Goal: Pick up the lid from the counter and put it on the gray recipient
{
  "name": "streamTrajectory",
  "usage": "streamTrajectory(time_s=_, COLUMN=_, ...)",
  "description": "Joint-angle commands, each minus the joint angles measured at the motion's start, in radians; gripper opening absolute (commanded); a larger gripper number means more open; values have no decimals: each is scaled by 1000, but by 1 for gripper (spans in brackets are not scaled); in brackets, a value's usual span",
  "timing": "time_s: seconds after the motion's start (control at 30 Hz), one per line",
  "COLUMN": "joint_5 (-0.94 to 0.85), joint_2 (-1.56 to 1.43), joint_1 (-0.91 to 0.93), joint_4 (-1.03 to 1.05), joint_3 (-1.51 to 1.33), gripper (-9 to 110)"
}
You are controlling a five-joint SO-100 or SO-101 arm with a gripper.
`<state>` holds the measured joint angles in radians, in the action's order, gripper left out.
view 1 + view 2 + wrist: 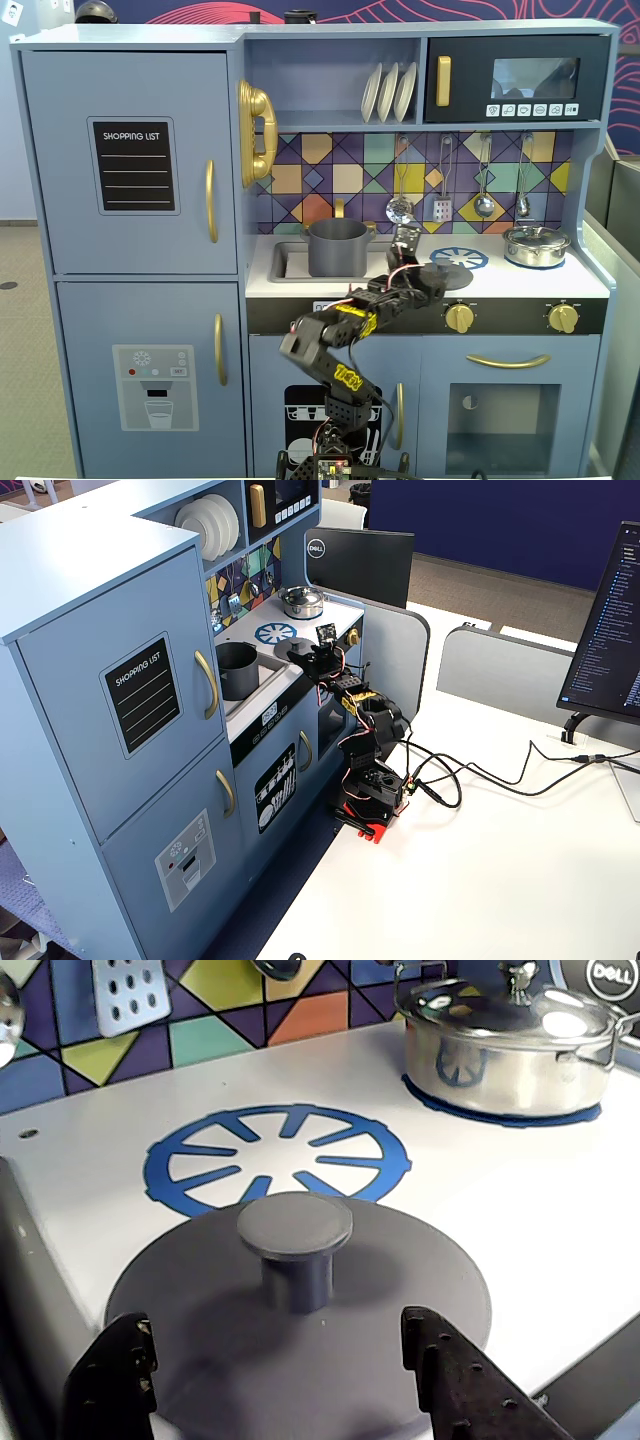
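Lid, flat round matte dark gray disc with knob (300, 1300), lies at white surface (520, 1210) front edge; black claw (300, 1380) spread apart either side, probably lining up the knob.

"SHOPPING LIST" printed in white capitals at the top of the black chalkboard panel (137, 166) on the upper left door (130, 160) of the toy kitchen, above blank ruled lines; readable again on the same panel (146, 694) in the angled fixed view. "DELL" in a round logo on the back of the black monitor (358, 566) standing right of the kitchen, and again at the top right corner in the wrist view (609, 974). Small white icons along the microwave's button strip (532, 110), too small to read. Markings on the lower black panel (300, 430) and the ice dispenser panel (154, 386) not legible. Text on the screen at far right (612, 630) too small to make out.
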<state>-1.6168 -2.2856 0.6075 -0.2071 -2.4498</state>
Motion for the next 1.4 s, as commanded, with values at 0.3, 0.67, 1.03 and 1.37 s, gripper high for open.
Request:
streamTrajectory(time_s=0.3, joint_5=78, joint_2=207, joint_1=-14, joint_4=-48, joint_3=241, gripper=24)
streamTrajectory(time_s=0.67, joint_5=77, joint_2=368, joint_1=-21, joint_4=-95, joint_3=354, gripper=22)
streamTrajectory(time_s=1.03, joint_5=63, joint_2=466, joint_1=-43, joint_4=-118, joint_3=411, gripper=0)
streamTrajectory(time_s=1.37, joint_5=21, joint_2=469, joint_1=-54, joint_4=-81, joint_3=568, gripper=0)
